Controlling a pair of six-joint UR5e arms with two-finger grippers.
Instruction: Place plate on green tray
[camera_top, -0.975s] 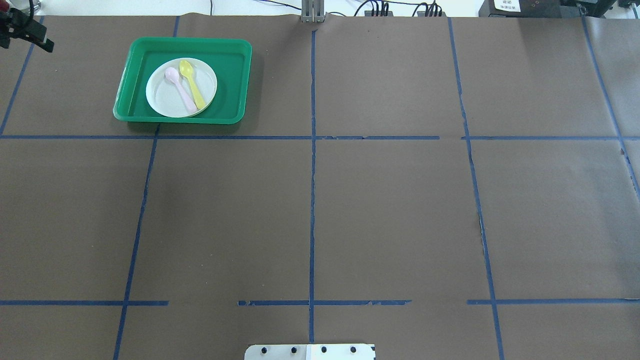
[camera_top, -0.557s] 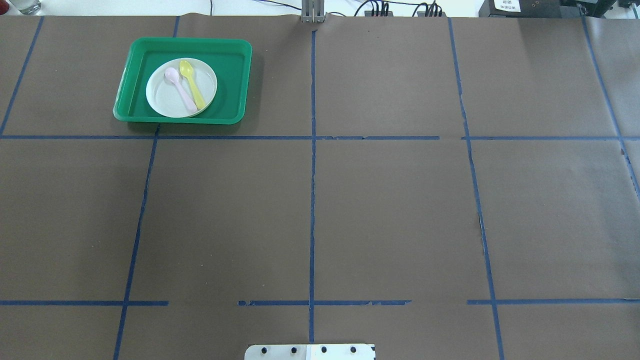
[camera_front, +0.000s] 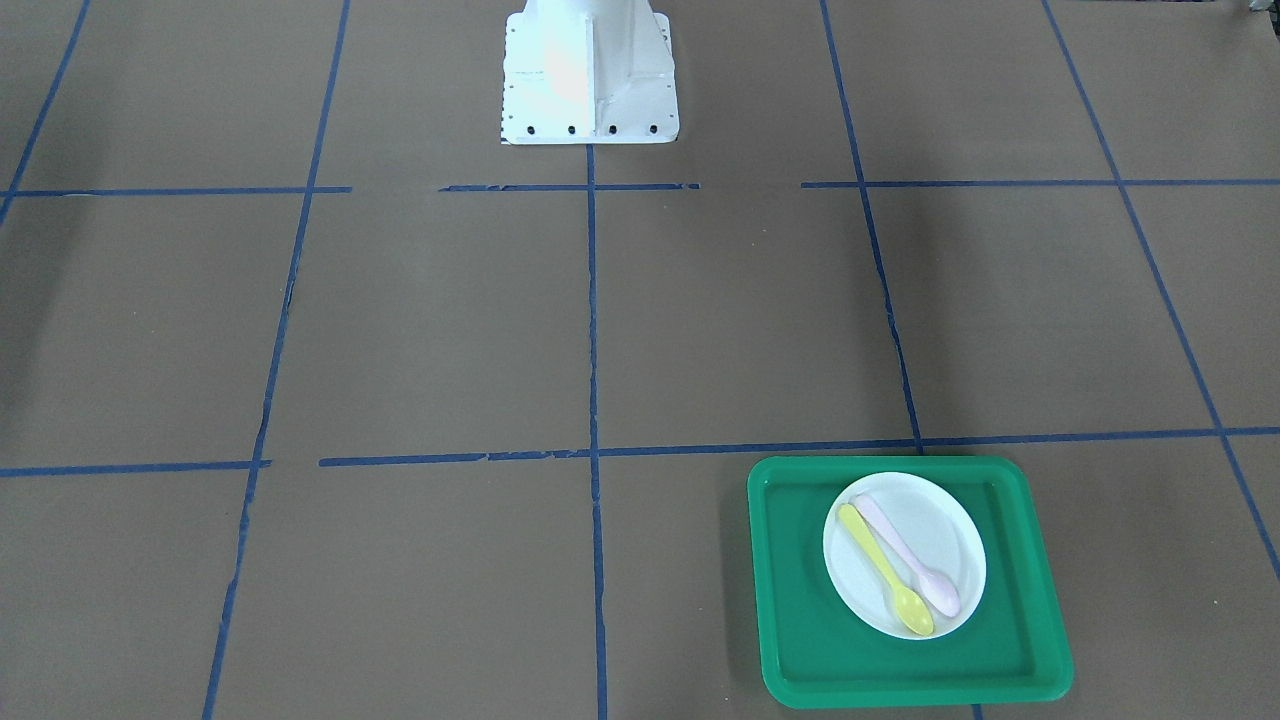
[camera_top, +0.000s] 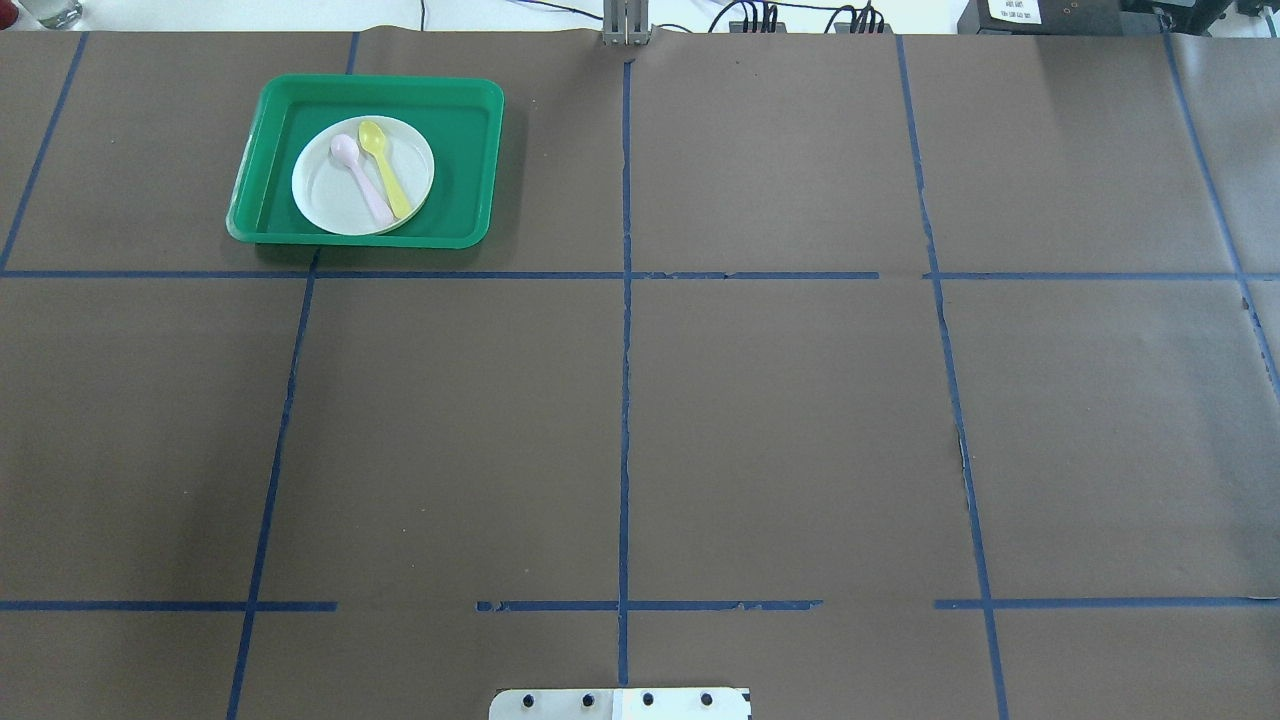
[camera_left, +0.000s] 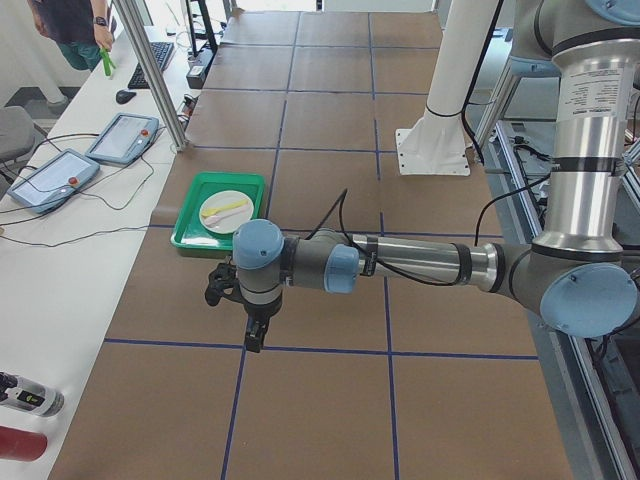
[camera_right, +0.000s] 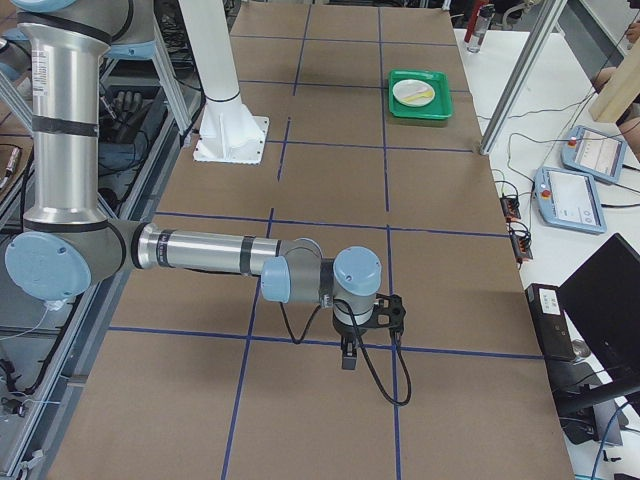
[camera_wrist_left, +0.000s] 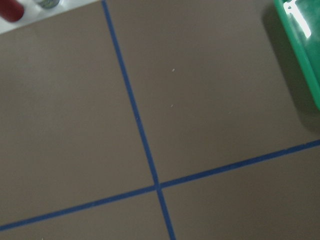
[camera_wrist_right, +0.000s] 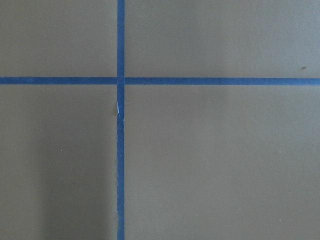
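Observation:
The small white plate (camera_top: 325, 192) lies inside the green tray (camera_top: 470, 160) at the table's far left, with a yellow spoon (camera_top: 385, 170) and a pink spoon (camera_top: 360, 180) on it. The front-facing view shows the plate (camera_front: 940, 530) in the tray (camera_front: 800, 600) too. The tray's corner shows in the left wrist view (camera_wrist_left: 305, 50). My left gripper (camera_left: 255, 335) shows only in the exterior left view, off the tray's near side; I cannot tell its state. My right gripper (camera_right: 347, 355) shows only in the exterior right view, far from the tray (camera_right: 420, 108); I cannot tell its state.
The robot base (camera_front: 588, 70) stands at the table's middle edge. A metal post (camera_left: 150, 70) and teach pendants (camera_left: 120, 138) are on the white side bench beyond the tray. A glass (camera_top: 50, 12) stands past the table's far left corner.
The left gripper, seen at the overhead view's top left corner one second ago, has left that view. The plate, spoons and tray have not moved.

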